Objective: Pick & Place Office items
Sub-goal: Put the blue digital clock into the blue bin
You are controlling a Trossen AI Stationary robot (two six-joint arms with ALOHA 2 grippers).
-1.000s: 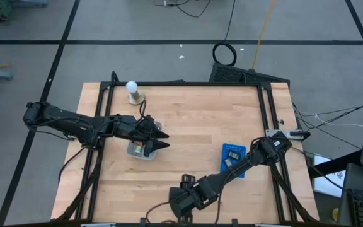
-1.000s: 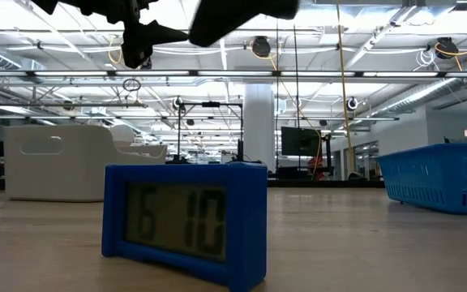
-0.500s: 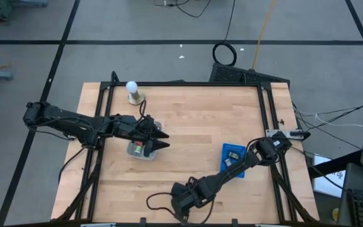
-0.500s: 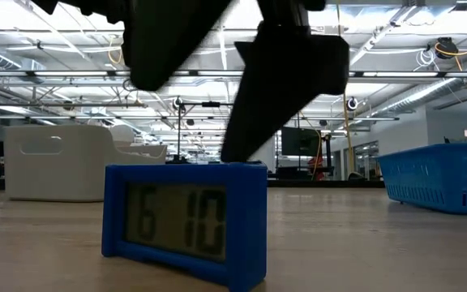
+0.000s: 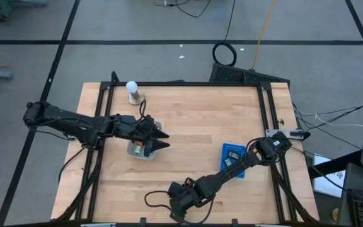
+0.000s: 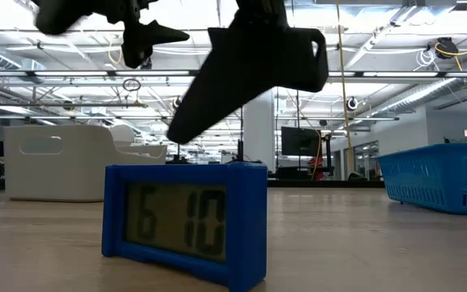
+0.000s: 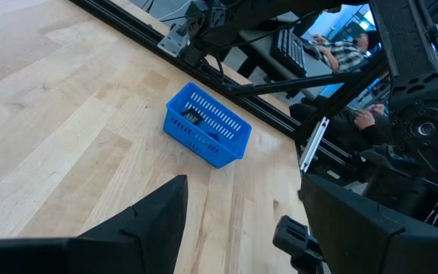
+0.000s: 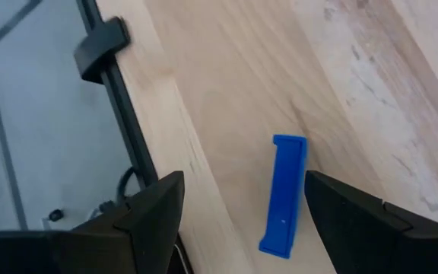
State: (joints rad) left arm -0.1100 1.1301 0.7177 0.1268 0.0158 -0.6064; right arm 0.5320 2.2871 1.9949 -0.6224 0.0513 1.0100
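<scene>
Right wrist view: right gripper (image 8: 238, 209), fingers spread and empty, hangs over the blue clock (image 8: 284, 194); descending off-centre could topple it. Left gripper (image 7: 238, 221) gapes too.

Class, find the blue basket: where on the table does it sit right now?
In the high view the blue basket sits on the table's right side, toward the near edge, partly under the right arm, far from the grey tray beneath the left gripper.

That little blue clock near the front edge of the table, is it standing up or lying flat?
Standing upright. The low view shows the blue clock resting on its bottom edge on the table, its display facing the camera with digits readable.
</scene>
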